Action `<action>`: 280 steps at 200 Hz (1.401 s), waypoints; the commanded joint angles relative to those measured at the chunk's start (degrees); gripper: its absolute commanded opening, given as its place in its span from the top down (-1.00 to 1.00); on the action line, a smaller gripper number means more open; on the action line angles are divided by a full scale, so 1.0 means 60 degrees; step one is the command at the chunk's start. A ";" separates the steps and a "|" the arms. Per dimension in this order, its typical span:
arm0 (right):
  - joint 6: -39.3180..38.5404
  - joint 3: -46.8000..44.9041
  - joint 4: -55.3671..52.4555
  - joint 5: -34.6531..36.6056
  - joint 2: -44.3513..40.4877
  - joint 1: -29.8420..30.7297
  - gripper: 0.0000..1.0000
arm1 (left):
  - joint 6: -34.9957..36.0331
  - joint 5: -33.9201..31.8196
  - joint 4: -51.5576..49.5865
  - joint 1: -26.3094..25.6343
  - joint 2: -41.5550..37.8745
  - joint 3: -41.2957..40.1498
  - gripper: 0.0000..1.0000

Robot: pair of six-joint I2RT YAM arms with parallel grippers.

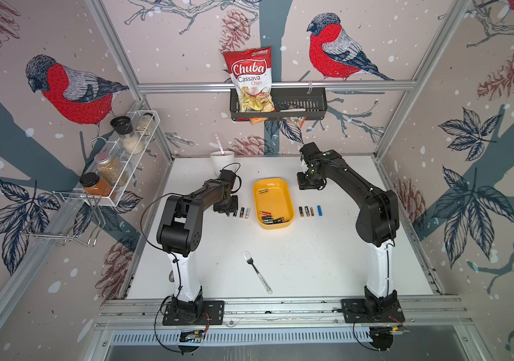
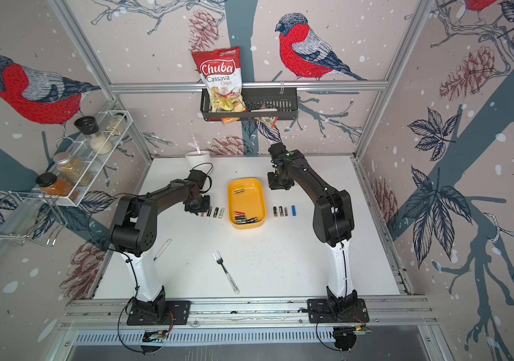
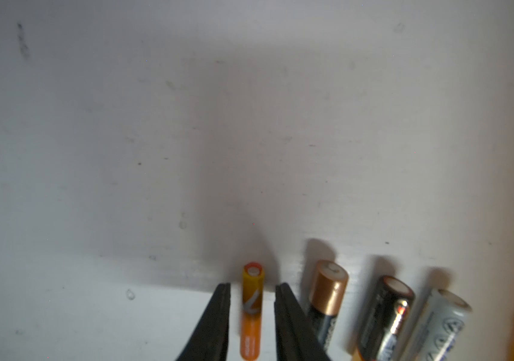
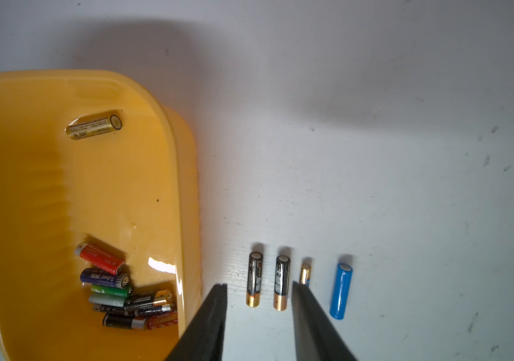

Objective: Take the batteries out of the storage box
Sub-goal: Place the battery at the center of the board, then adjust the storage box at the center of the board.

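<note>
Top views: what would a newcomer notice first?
The yellow tray at mid-table, batteries piled at its near end. Short rows of batteries lie on the white table either side of it, a blue battery outermost on the right. On the back wall, a red chips bag stands in a black basket.

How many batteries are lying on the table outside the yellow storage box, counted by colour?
Mostly black batteries: 4
Orange battery: 1
Silver-white battery: 1
Gold slim battery: 1
Blue battery: 1
Total: 8
</note>
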 commanded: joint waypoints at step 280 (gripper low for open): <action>-0.0449 -0.1355 0.0593 -0.0622 -0.1091 -0.1155 0.19 | -0.1415 0.0689 -0.0694 -0.2128 0.1266 0.2996 0.47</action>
